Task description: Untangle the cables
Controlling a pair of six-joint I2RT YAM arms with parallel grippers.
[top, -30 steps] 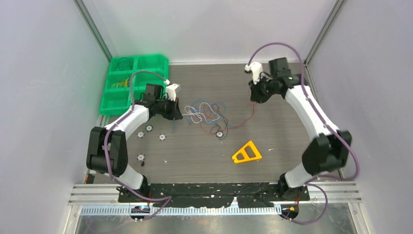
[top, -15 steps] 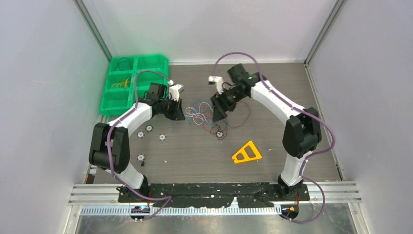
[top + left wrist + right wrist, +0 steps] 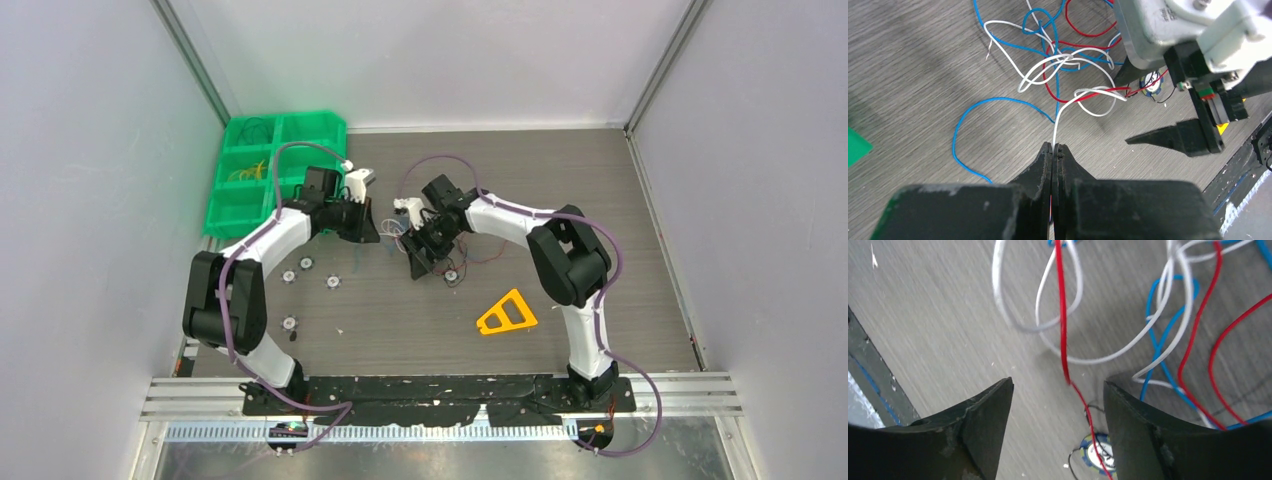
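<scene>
The cables (image 3: pixel 392 236) lie in a loose tangle of red, blue and white loops (image 3: pixel 1063 60) at mid table. My left gripper (image 3: pixel 1054 147) is shut on the end of a white cable (image 3: pixel 1056 125), raised at the tangle's left side (image 3: pixel 372 238). My right gripper (image 3: pixel 1058 385) is open just above the tangle's near edge (image 3: pixel 420 262). A red cable (image 3: pixel 1063 340) runs down between its fingers, touching neither. That cable leads to a small blue-and-white disc (image 3: pixel 1100 452) by the right finger. One right fingertip (image 3: pixel 1148 139) also shows in the left wrist view.
A green compartment bin (image 3: pixel 270 170) stands at the back left. An orange triangular piece (image 3: pixel 507 314) lies toward the front right. Several small discs (image 3: pixel 332 282) sit left of the tangle. The black base rail (image 3: pixel 440 385) runs along the near edge.
My right arm swung from the back right leftward and down over the tangle, and its gripper opened. My left gripper stayed shut on the white cable, barely shifting.
</scene>
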